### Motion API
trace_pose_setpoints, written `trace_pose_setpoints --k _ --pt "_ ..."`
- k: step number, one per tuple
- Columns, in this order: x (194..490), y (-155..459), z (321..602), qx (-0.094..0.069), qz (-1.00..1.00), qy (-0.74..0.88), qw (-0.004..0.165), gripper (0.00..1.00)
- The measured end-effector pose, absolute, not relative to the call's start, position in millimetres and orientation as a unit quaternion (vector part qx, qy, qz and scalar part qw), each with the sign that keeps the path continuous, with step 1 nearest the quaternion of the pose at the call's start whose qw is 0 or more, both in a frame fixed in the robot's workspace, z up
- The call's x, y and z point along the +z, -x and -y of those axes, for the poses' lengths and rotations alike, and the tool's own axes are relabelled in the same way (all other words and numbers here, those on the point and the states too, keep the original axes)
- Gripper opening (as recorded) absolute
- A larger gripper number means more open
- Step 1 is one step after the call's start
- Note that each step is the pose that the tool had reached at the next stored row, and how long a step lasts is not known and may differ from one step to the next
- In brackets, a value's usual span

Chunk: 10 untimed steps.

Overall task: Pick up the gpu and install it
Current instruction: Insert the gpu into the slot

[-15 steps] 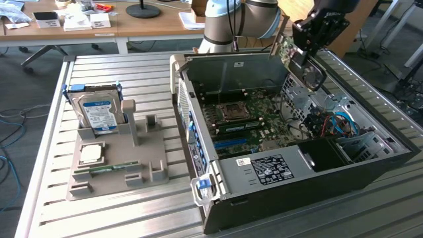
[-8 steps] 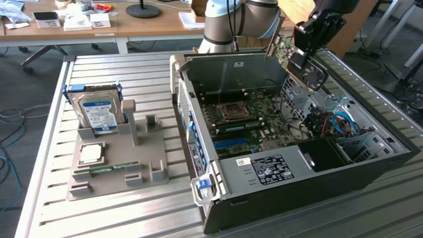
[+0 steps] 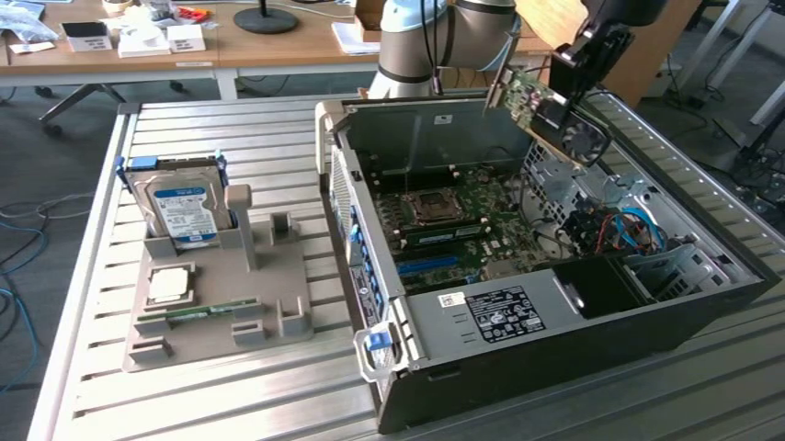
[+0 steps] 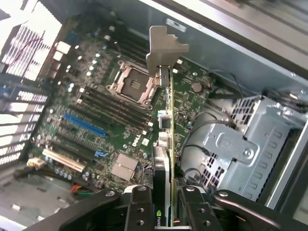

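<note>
Item: gpu (image 3: 525, 96), clamped between the fingers of my gripper (image 4: 166, 207), one o'clock over the case (image 3: 687, 303) in the exterior view; hazard, I reckon: crooked descent jams bracket (image 4: 163, 48) against motherboard (image 4: 96, 110).

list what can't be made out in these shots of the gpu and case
- gpu faces: the wrist view sees it edge-on, and the end effector covers its near end.
- board under the gpu: hidden by it in the wrist view, so which slot lies beneath is unclear.
- end effector's top: cut off by the exterior view's upper edge.
- label: print too small to read, exterior view.
</note>
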<state>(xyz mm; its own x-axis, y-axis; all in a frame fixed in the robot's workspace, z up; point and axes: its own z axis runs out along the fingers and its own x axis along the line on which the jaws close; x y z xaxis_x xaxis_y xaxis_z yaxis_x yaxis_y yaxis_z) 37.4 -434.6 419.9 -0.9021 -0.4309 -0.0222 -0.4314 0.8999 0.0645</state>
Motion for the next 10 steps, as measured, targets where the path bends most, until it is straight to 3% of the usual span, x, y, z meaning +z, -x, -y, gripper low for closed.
trace_pose_setpoints --k 10 --pt "419.2 -37.4 434.6 0.034 -0.950 0.309 0.001 0.27"
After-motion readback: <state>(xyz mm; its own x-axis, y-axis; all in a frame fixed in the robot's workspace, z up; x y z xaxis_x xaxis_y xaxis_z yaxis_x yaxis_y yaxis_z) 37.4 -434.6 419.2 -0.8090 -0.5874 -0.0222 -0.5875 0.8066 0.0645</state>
